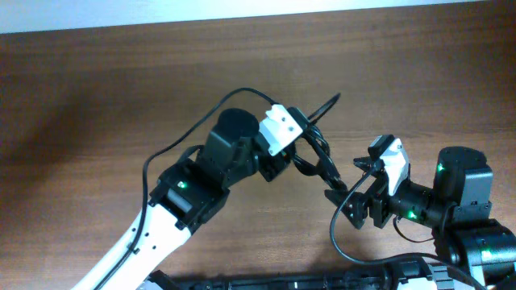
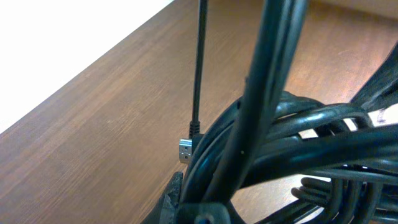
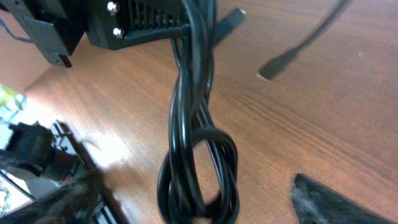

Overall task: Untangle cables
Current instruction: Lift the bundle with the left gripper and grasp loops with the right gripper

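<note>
The cables (image 1: pixel 313 157) are a bundle of thin black cords hanging between the two arms above the wooden table. My left gripper (image 1: pixel 295 155) is shut on the bundle's upper part; in the left wrist view the cords (image 2: pixel 273 143) fill the frame over the jaws (image 2: pixel 205 211), with a silver USB plug (image 2: pixel 185 150) beside them. In the right wrist view the twisted bundle (image 3: pixel 196 118) hangs from the left gripper (image 3: pixel 143 25) and its lower loop lies between my right gripper's (image 3: pixel 199 205) wide-apart fingers. The right gripper (image 1: pixel 343 201) is open. A loose plug end (image 3: pixel 277 65) sticks out to the right.
The wooden table (image 1: pixel 97 97) has a white strip along its far edge (image 1: pixel 242 10). A black rail (image 1: pixel 282 282) runs along the front edge between the arm bases. The left arm's own thicker wire (image 1: pixel 181 143) arcs beside its wrist.
</note>
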Motion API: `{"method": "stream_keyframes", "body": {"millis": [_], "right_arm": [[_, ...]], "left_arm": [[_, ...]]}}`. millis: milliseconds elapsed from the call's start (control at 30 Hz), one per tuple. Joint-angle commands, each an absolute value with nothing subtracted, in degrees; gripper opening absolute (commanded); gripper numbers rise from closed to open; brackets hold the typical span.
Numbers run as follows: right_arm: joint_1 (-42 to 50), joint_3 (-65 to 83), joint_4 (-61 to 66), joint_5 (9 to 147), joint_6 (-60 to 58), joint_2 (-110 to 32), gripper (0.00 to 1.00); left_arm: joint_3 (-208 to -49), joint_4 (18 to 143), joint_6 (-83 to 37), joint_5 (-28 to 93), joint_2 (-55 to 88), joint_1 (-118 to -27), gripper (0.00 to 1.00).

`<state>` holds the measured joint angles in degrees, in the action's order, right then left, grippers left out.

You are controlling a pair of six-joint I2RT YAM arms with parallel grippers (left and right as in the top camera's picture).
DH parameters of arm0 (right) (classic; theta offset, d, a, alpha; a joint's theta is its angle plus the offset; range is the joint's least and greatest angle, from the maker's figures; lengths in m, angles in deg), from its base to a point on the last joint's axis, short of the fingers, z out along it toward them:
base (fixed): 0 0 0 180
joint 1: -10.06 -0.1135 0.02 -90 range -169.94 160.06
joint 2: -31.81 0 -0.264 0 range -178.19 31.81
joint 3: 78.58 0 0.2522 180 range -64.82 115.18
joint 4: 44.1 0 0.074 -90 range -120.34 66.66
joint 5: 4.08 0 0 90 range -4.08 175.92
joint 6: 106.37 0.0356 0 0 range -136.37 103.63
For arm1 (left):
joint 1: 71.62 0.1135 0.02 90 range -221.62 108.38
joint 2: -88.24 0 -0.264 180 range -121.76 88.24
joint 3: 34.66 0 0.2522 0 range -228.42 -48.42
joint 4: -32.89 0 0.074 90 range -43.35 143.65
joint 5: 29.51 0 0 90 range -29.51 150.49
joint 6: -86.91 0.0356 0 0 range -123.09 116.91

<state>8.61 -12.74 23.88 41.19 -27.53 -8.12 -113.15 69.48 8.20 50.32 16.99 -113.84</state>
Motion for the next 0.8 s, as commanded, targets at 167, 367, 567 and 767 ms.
{"method": "stream_keyframes", "body": {"millis": [167,367,567,767], "right_arm": [[8.96,-11.65,22.89,40.25,-28.58,-7.90,0.04],[8.96,-11.65,22.11,40.16,-27.90,-7.90,0.04],[8.96,-11.65,18.72,46.37,-18.53,-7.90,0.04],[8.96,-11.65,21.82,64.62,-5.68,-7.90,0.68]], "left_arm": [[-114.38,68.71,5.14,48.79,18.09,-117.75,0.00],[-114.38,74.37,-13.03,73.73,18.09,-117.68,0.00],[-114.38,78.59,-25.79,81.22,18.09,-117.57,0.00],[-114.38,77.37,-18.08,71.43,18.09,-117.60,0.00]]}}
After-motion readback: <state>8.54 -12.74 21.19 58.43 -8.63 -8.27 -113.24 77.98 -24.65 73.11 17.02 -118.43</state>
